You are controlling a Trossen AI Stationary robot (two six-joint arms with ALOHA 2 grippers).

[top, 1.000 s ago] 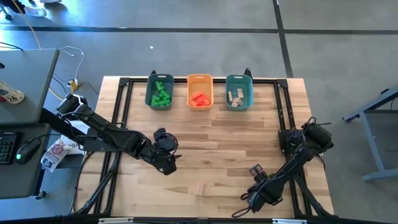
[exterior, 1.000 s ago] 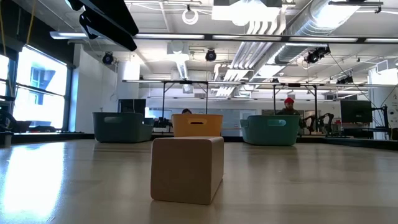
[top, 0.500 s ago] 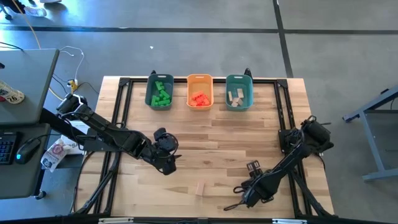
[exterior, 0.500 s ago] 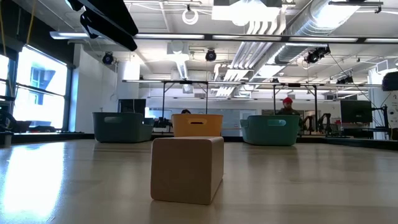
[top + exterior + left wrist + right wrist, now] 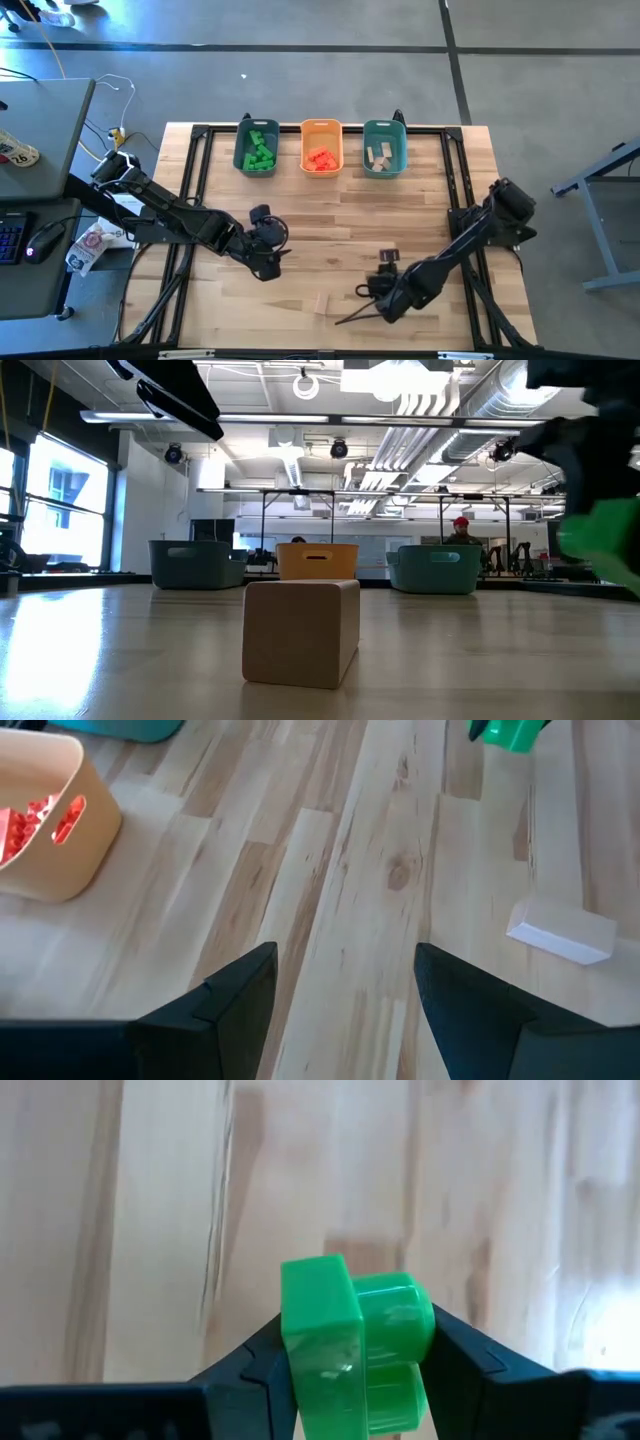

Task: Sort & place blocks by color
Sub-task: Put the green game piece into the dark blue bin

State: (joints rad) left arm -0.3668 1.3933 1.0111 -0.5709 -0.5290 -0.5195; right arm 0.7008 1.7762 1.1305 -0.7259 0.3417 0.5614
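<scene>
My right gripper (image 5: 356, 1380) is shut on a bright green block (image 5: 350, 1342) and stands low over the table's near middle (image 5: 372, 292), right of a pale tan block (image 5: 321, 302). That tan block (image 5: 300, 632) rests flat on the table, touched by nothing. The low view shows the green block (image 5: 605, 540) as a blur at the right. My left gripper (image 5: 345, 990) is open, hovering at the left middle (image 5: 265, 255), and it touches nothing. The other blocks lie sorted in the bins at the far edge. My right gripper pinches the green block by its two opposite sides (image 5: 292, 1342), one dark finger (image 5: 262, 1355) on each side. Its studded face (image 5: 392, 1320) points sideways, toward one finger. The block is lifted clear of the table.
Three bins stand in a row at the far edge: a teal one (image 5: 257, 148) with green blocks, an orange one (image 5: 321, 148) with red blocks, a teal one (image 5: 384, 148) with tan blocks. Bare wood lies between bins and arms. A person shows in the room behind.
My right gripper has moved toward the table's left along the near edge, closing on the tan block while carrying the green block. It has come into the low view at the right.
</scene>
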